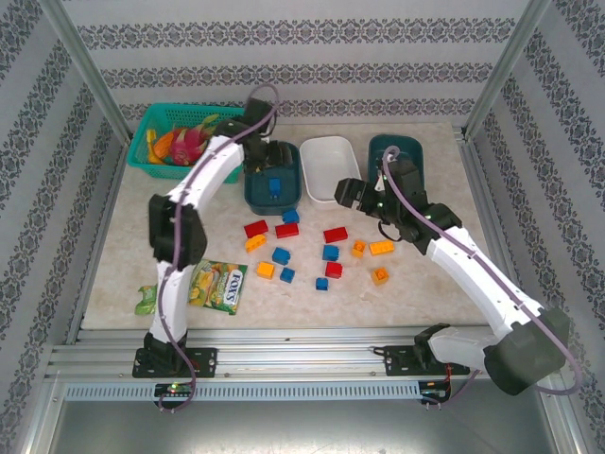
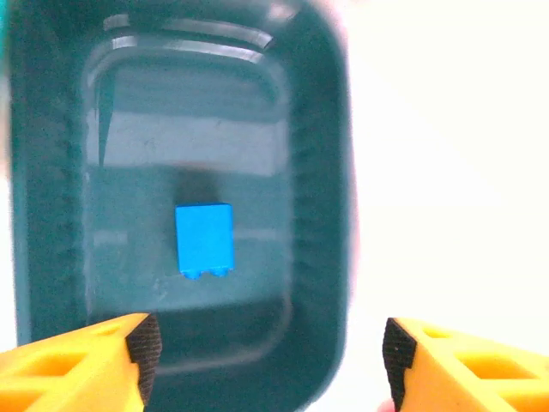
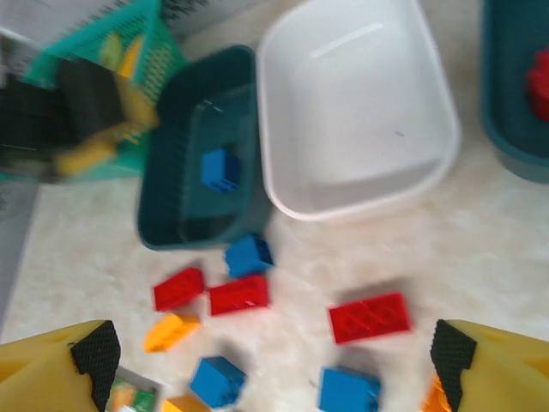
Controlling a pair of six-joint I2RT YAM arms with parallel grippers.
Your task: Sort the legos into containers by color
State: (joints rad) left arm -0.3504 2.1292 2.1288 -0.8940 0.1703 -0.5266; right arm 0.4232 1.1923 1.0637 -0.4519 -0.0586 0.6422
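Observation:
My left gripper (image 2: 270, 356) hangs open over the left dark teal tub (image 1: 253, 194), nothing between its fingers. One blue brick (image 2: 204, 240) lies on that tub's floor (image 2: 129, 172). The white tub (image 1: 328, 168) stands empty beside it. The right teal tub (image 3: 506, 103) holds a red brick (image 3: 539, 90). My right gripper (image 3: 270, 356) is open above the table, just in front of the white tub (image 3: 356, 103). Below it lie loose legos: red bricks (image 3: 369, 317) (image 3: 238, 294), blue bricks (image 3: 249, 255) (image 3: 348, 391) and an orange one (image 3: 170, 331). Several more are scattered in the top view (image 1: 330, 252).
A bright green lattice basket (image 1: 151, 128) with toy fruit stands at the back left, close to the left arm. A green-yellow candy packet (image 1: 217, 286) lies at the front left. Metal frame posts rise at the table's back corners.

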